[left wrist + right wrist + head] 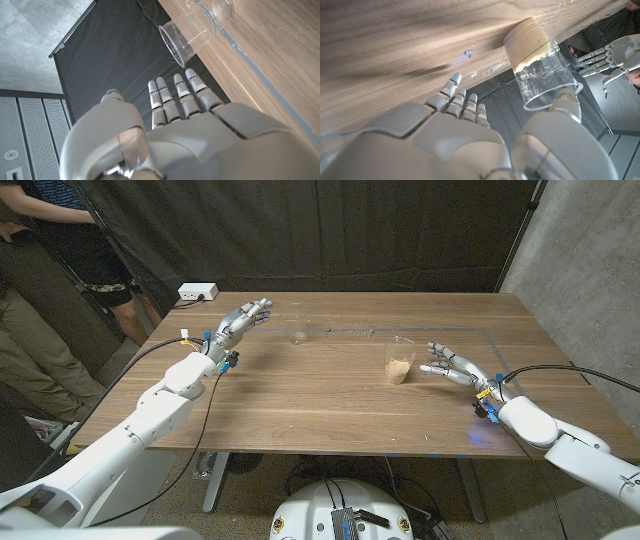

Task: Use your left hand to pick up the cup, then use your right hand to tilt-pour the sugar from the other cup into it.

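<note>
On the wooden worktop [300, 395] stand two clear plastic cups. The empty cup [299, 330] is upright toward the far edge, left of the middle; in the left wrist view it [186, 36] appears just beyond the fingertips. The sugar cup [400, 360] stands upright right of centre, with light brown sugar filling roughly its lower part; the right wrist view shows it [538, 60] close up, the sugar layer at its base and grains clinging to the wall above.

The left hand [241, 323] reaches out over the far left part of the worktop, its fingers [172, 97] extended and held side by side, released and grasping nothing; it is near the empty cup but apart from it. The right hand [452, 366] is just to the right of the sugar cup, fingers [457, 100] spread and released, holding nothing; whether the thumb touches the cup wall cannot be told.

A white box [196, 292] with a cable sits at the far left corner of the worktop. A person [60, 260] stands beyond the left side, before a dark curtain [350, 230]
</note>
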Controlling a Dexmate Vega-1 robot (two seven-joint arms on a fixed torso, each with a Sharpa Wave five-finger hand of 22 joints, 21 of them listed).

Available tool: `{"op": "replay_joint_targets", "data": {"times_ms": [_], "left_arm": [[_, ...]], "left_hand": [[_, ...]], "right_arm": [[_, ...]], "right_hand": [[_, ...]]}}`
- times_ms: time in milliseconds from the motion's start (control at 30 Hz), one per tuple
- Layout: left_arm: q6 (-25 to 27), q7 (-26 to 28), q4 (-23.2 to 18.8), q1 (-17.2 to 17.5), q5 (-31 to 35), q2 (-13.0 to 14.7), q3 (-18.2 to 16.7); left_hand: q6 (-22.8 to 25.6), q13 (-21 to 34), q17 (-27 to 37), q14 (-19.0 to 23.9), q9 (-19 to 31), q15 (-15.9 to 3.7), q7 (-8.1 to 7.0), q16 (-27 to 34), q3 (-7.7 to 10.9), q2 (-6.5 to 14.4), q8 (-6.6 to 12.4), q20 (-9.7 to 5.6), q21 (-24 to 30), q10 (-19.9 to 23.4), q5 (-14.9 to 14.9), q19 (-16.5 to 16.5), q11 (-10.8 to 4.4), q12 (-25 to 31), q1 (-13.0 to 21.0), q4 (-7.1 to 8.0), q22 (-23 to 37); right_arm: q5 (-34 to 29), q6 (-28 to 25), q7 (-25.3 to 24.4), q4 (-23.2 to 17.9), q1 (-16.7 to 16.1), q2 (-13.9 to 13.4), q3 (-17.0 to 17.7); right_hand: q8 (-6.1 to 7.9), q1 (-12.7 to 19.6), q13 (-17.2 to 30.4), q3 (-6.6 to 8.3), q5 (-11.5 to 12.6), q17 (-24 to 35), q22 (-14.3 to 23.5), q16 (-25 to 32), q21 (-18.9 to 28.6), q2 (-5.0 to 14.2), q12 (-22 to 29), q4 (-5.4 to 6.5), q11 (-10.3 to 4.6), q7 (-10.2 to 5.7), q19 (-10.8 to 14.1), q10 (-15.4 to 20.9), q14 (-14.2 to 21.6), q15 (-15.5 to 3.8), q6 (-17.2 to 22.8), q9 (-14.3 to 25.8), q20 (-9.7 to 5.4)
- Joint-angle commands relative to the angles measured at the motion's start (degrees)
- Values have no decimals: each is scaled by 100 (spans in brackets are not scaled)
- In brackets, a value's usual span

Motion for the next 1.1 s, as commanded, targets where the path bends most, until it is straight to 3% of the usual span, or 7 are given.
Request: {"op": "replay_joint_targets", "data": {"times_ms": [33, 433, 733, 1100], "left_arm": [[-11, -45, 44, -59, 24, -3, 26], [12, -25, -3, -40, 58, 15, 36], [-11, -20, -26, -17, 57, 38, 17], [-40, -46, -20, -28, 50, 64, 1]], "left_hand": [[46, 17, 20, 60, 11, -630, -9, -13, 47, 10, 20, -45, -24, 22, 19, 30, -15, 18, -7, -5, 29], [37, 18, 19, 58, 10, -628, 3, -16, 55, 8, 12, -51, -29, 26, 19, 29, -3, 15, -11, -7, 29], [54, 20, 18, 63, 9, -629, -8, -16, 62, 7, 15, -44, -32, 23, 19, 30, -18, 11, -13, -10, 29], [46, 21, 18, 62, 9, -634, -8, -19, 69, 4, 8, -42, -37, 23, 19, 27, 4, 7, -16, -13, 29]], "right_arm": [[-147, -37, -42, 7, 29, 21, -67], [-220, -17, -103, -12, 7, 35, -84], [-241, 64, -89, 99, 152, 185, -173], [-262, 105, 27, 220, 386, 359, -324]], "right_hand": [[0, 107, 14, -20, 57, 13, 11, -8, -21, 14, 34, -40, -16, -36, 40, -30, 2, -689, 15, 9, -419], [18, 270, 9, 14, 80, 12, 11, 11, -56, 40, 50, -80, -30, -49, 79, -10, 56, -724, 54, 8, -426], [24, 334, 7, 20, 88, 11, 12, 13, -78, 41, 52, -90, -49, -54, 88, -15, 70, -727, 72, 7, -431], [-10, 406, 3, 13, 93, 11, 18, -9, -132, 32, 31, -83, 23, -38, 77, -94, 18, -681, 3, 7, -334]]}}
